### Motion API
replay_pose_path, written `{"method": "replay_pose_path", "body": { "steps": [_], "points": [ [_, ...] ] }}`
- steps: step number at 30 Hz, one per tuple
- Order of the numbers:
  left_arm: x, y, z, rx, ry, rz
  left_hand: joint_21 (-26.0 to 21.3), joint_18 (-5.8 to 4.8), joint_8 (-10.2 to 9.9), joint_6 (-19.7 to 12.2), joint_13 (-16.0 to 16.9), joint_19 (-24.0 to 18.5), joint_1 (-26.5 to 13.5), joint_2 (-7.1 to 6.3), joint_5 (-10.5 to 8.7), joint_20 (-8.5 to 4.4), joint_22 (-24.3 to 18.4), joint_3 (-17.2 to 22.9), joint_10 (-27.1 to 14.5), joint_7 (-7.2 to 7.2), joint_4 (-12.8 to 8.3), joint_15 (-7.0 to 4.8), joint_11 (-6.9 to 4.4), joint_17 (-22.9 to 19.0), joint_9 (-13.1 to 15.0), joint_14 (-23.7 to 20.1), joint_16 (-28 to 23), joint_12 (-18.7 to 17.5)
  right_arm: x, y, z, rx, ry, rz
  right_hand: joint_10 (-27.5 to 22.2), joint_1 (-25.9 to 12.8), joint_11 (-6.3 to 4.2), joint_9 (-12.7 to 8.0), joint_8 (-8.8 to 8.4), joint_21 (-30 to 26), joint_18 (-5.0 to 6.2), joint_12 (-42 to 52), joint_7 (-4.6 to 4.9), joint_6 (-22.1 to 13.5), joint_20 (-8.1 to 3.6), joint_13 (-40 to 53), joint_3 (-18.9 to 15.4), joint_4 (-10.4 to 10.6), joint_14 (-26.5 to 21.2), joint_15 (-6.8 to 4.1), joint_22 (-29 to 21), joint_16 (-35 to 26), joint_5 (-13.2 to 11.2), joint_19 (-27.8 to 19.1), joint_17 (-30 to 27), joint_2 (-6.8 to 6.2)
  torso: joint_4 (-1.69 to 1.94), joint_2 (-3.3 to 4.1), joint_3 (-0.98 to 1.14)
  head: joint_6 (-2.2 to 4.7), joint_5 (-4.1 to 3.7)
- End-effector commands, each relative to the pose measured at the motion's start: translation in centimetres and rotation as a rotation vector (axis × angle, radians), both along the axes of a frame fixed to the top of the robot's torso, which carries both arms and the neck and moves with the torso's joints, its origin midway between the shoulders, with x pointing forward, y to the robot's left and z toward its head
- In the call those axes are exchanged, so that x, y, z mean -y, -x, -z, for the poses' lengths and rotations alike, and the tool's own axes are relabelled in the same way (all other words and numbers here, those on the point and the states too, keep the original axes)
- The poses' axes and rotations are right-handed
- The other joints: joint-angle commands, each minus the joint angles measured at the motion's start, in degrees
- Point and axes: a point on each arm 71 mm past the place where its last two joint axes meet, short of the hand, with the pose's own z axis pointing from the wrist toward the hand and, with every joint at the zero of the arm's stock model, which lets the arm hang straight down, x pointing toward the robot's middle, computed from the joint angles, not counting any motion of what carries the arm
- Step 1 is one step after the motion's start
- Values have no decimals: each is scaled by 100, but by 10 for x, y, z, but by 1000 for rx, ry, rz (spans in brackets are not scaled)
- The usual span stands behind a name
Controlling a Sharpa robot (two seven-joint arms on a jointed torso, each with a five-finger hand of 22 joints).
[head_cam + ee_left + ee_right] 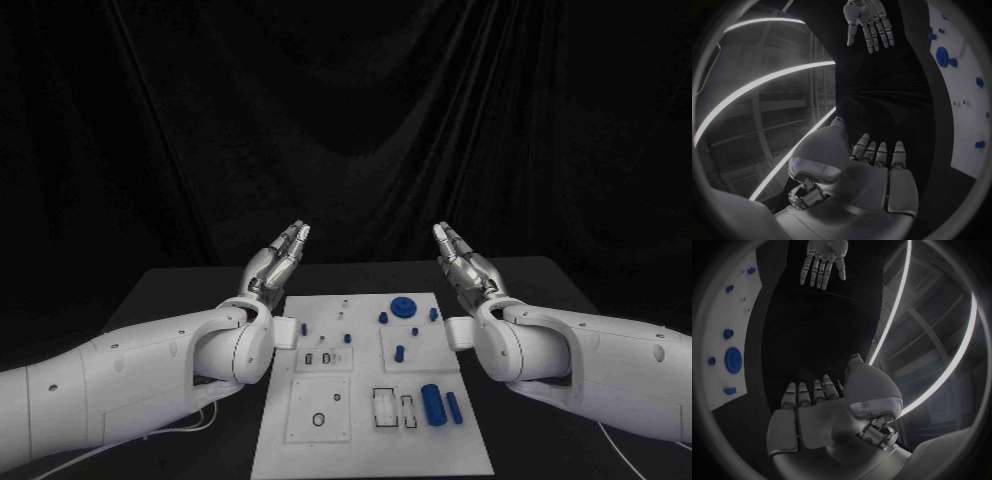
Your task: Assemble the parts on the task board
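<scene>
The white task board lies in the middle of the black table, with several small blue parts on it: a round blue disc near its far edge and two blue cylinders at its near right. My left hand is raised beyond the board's far left corner, fingers straight, holding nothing. My right hand mirrors it beyond the far right corner, also empty. In the left wrist view my left hand faces my right hand, beside the board. The right wrist view has my right hand, my left hand and the board.
The black table spreads around the board on both sides. A black curtain hangs behind the table. A white cable lies under my left arm near the front left.
</scene>
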Motion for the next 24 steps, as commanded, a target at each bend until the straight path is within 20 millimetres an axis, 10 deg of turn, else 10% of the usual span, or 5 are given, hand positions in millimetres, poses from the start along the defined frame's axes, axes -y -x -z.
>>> {"method": "replay_pose_path", "body": {
  "steps": [1, 10, 11, 18, 24],
  "points": [
    [6, -2, -11, 72, 179, 111, -20, 137, 18, 44, -6, -4, 276, 4, -61, 274, -9, -115, 0, -7, 59, -84, -59, -7, 7, 8, -21, -20, -1, -1, -1, -17, -94, -25, -6, 478, 0, 14, 43, -18, 76, 76, -74, 58, -429, 14, -82, 34, 3, -1103, -10, -22, -78, -2, -9, -171, 0, -1, -1, 0, 0],
    [7, -5, -15, 94, 226, 151, -20, 273, 29, 102, -6, -4, 334, 86, -45, -476, -9, -142, 0, 38, 56, -176, -9, -7, 15, 8, -21, -20, -1, -1, -1, -17, -94, -25, -10, 577, 78, 15, 43, -18, 74, 87, -6, 70, -347, 13, -19, 65, 3, -1031, -10, -22, -91, -2, -9, -235, 0, -1, -1, 0, 0],
    [4, -8, -13, 103, 273, 227, -20, 271, 29, 102, -6, -4, 341, 88, -40, -486, -9, -140, 0, 37, 55, -182, -9, -7, 15, 8, -21, -20, 6, -7, 0, -1, -71, -61, -10, 579, 87, 15, 43, -18, 74, 89, -5, 70, -337, 14, -15, 68, 3, -1023, -10, -22, -93, -2, -9, -236, -11, -19, -16, -438, 52],
    [1, -7, -12, 121, 263, 234, -20, 176, -31, -472, -6, -4, 296, 64, -504, -517, -9, -268, 0, -804, 61, -106, -406, -7, -42, 8, -21, -20, 4, -7, 2, -20, -71, -95, -29, 350, 266, 9, 37, -18, 23, 27, -24, 10, -139, 1, 2, 79, 3, -694, -10, -22, -183, -2, -9, -216, 3, -10, -8, -544, 18],
    [-10, -2, -12, 110, 244, 236, -20, 181, -17, -389, -6, -4, 300, 53, -583, -488, -9, -301, 0, -523, 56, -92, -439, -7, -30, 8, -21, -20, 7, -13, -4, 1, -53, -122, -22, 528, 605, 22, 53, -18, -6, 101, 241, 115, 412, 12, 158, 83, 3, -115, -10, -22, -119, -2, -9, -317, 2, -6, -8, -761, -19]
  ]
}}
